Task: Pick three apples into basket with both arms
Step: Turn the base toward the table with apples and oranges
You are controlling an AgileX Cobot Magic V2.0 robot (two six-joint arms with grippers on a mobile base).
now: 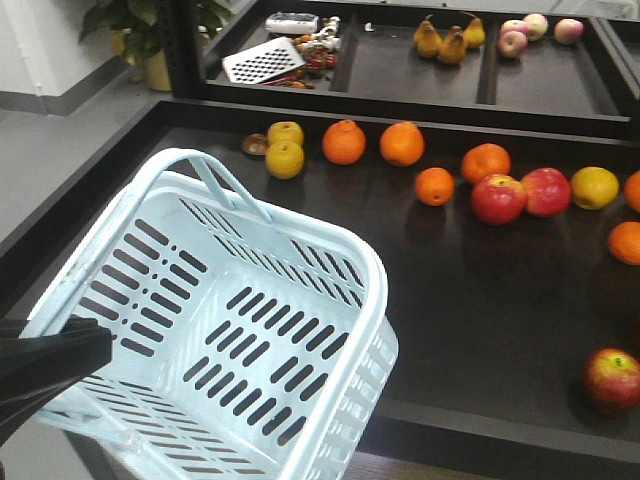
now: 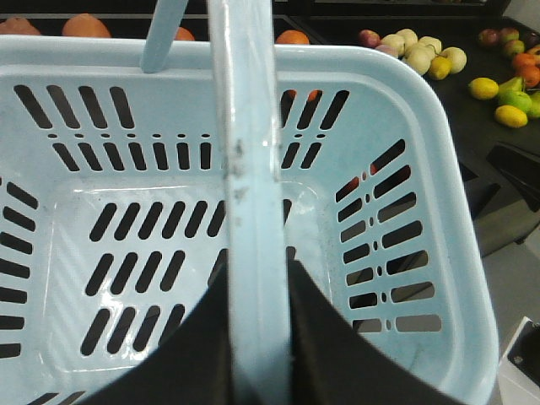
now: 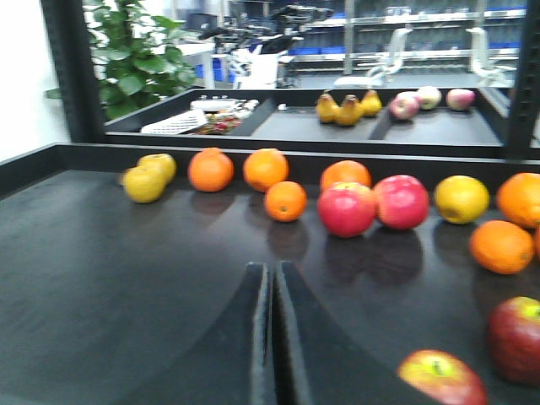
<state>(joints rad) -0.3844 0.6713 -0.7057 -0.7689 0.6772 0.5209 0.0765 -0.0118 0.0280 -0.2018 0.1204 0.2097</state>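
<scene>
The pale blue basket (image 1: 372,300) hangs tilted over the dark table's front left corner and is empty. My left gripper (image 1: 98,348) is shut on one loop handle (image 2: 249,169), with a black finger on each side of the bar (image 2: 260,274). Two red apples (image 1: 498,198) (image 1: 545,191) lie side by side at the back right. A darker streaked apple (image 1: 612,380) lies near the front right edge. My right gripper (image 3: 272,268) is shut on nothing, held level short of the table's front edge. Two streaked apples (image 3: 515,337) (image 3: 440,377) lie to its right.
Several oranges (image 1: 344,142) and yellow fruits (image 1: 285,158) (image 1: 594,187) are strewn along the back of the table. Behind a raised divider, trays hold pears (image 1: 440,42), pale pink apples (image 1: 513,41) and a grater (image 1: 262,62). A black post and a plant (image 1: 140,25) stand at the back left.
</scene>
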